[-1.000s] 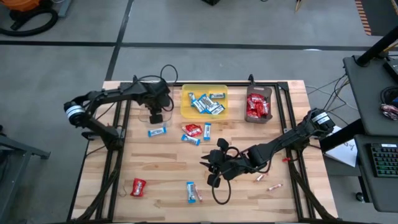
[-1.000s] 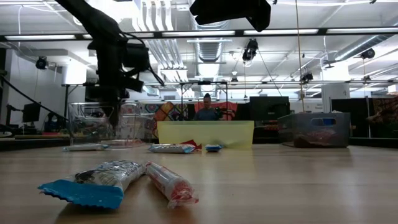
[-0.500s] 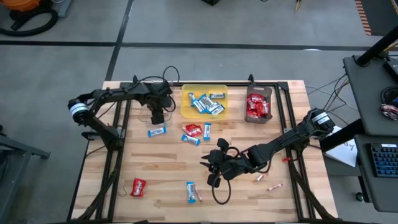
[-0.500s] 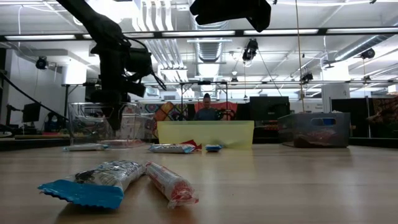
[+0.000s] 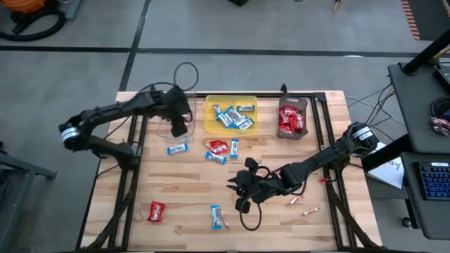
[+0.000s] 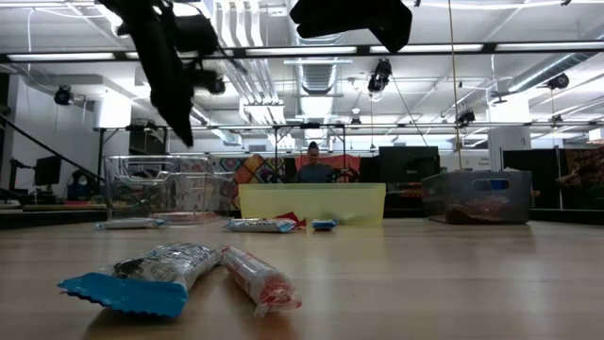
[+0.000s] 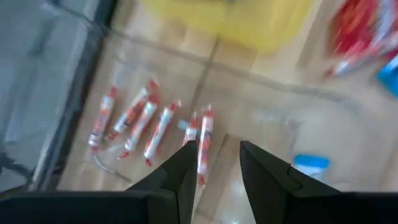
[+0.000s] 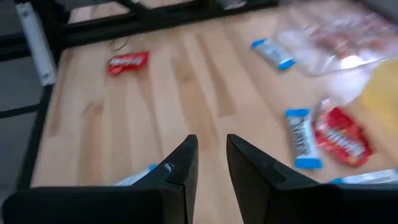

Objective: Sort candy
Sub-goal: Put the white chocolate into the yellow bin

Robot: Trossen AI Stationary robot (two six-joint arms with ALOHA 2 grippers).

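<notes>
My left gripper [image 5: 178,130] hangs open above the clear tray [image 5: 166,131], where several thin pinkish sticks [image 7: 142,121] lie flat on its floor. It is raised over the tray wall [image 6: 156,184] in the low view and holds nothing. My right gripper [image 5: 236,195] hovers open and empty over the table's middle. Loose candy lies on the wood: a red packet [image 5: 157,211], blue-and-white bars [image 5: 219,216] [image 5: 177,148], a small cluster [image 5: 219,149], and pink sticks [image 5: 302,205] near the right arm.
The yellow tray [image 5: 230,116] holds blue-and-white bars. The dark tray [image 5: 292,119] holds red packets. Both stand at the far edge, right of the clear tray. A blue bar [image 6: 142,276] and a pink stick [image 6: 260,279] lie close to the low camera. A person [image 6: 313,165] sits far behind.
My left gripper has risen from inside the clear tray to well above its rim and has tipped its fingers at a slant. The right arm and the candy on the table have stayed where they were.
</notes>
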